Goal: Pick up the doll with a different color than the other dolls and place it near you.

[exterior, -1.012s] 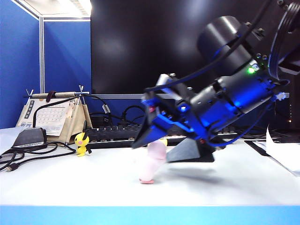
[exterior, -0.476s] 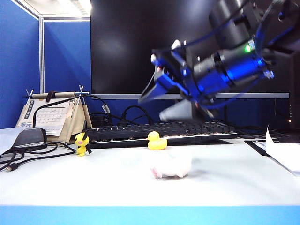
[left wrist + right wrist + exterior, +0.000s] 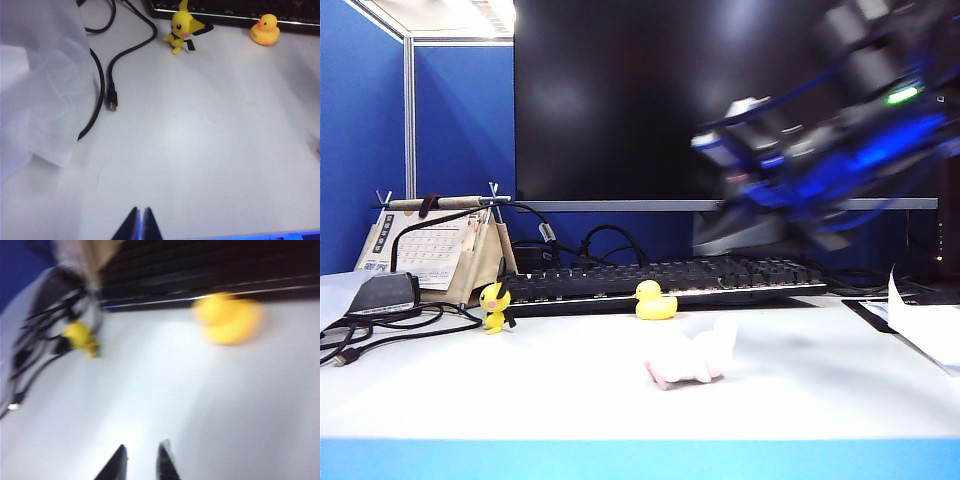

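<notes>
- Near the table's front edge, in the exterior view, the pale pink rabbit doll [image 3: 690,358] lies on its side on the white table [image 3: 520,400], with no gripper touching it
- Behind the rabbit, just in front of the black keyboard [image 3: 670,280], sits the yellow duck [image 3: 655,301]; the two are clearly apart
- Off to the left on the same line, near the keyboard's left end, the yellow pointy-eared doll [image 3: 495,307] stands upright with its pink cheek showing
- High on the right of the exterior view, the right arm [image 3: 840,150] is a blue and black blur well above the table, up and to the right of the rabbit
- The right gripper [image 3: 141,462] shows two dark fingertips with a narrow gap and nothing between them; its blurred wrist view looks down over bare table toward the duck [image 3: 227,317] and the pointy-eared doll [image 3: 80,337]
- The left gripper [image 3: 140,226] has its fingertips pressed together, empty, above bare table
- Its wrist view takes in the pointy-eared doll [image 3: 182,27], the duck [image 3: 265,30], a black cable [image 3: 112,75] and a pale sheet [image 3: 40,100]
- A desk calendar [image 3: 430,250] stands behind the pointy-eared doll
</notes>
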Tool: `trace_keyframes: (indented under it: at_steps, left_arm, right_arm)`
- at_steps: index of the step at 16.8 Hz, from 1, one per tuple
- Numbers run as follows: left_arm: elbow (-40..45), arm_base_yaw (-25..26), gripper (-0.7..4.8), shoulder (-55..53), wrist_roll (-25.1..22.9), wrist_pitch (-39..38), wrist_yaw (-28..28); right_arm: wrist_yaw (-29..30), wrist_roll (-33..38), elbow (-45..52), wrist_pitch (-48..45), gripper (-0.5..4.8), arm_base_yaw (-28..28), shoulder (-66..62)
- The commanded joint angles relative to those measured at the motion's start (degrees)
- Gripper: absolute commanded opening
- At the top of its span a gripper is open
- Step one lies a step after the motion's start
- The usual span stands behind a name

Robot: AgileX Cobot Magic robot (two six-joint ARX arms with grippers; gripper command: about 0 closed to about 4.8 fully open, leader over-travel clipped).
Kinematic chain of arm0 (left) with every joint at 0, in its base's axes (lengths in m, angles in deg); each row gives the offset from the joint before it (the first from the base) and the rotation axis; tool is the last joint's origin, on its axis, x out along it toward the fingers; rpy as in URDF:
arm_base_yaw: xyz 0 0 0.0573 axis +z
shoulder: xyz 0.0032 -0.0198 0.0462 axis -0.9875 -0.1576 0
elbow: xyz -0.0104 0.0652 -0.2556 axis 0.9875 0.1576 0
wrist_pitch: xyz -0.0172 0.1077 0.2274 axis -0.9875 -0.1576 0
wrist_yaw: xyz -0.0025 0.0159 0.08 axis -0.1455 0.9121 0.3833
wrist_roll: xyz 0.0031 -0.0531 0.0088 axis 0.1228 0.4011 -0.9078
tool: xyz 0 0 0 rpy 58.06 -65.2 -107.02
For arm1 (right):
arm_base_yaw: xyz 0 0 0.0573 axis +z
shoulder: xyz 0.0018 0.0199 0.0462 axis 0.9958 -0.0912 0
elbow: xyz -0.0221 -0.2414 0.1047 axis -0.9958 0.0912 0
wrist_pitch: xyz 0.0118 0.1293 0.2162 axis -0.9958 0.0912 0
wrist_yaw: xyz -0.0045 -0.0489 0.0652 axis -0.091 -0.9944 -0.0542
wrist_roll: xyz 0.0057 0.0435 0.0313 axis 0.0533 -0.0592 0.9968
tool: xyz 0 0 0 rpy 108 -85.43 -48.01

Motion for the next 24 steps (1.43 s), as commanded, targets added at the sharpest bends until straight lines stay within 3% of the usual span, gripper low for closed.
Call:
trace_keyframes:
  at_steps: [1, 5, 13, 16, 24]
  left_arm:
    - [-0.11, -0.04, 0.24, -0.09, -0.02, 0.09, -0.07]
    - [-0.11, -0.07, 0.24, -0.09, -0.02, 0.07, -0.07]
    - [-0.11, -0.04, 0.24, -0.09, -0.02, 0.09, -0.07]
    - [-0.11, -0.04, 0.24, -0.09, -0.02, 0.07, -0.07]
    - [-0.11, -0.04, 0.24, -0.09, -0.02, 0.09, -0.07]
  right_arm:
    - [0.07, -1.75, 5.64, 2.58, 0.84, -4.74, 10.05]
    - [-1.46, -3.34, 14.38, 6.51, 0.84, -6.03, 19.85]
    - [-11.19, -1.29, 35.52, 5.49, 0.85, -6.08, 38.25]
    - [-12.0, -0.74, 37.88, 6.64, 0.85, -6.1, 45.29]
    - [-14.58, 0.26, 38.47, 19.93, 0.85, -6.08, 55.69]
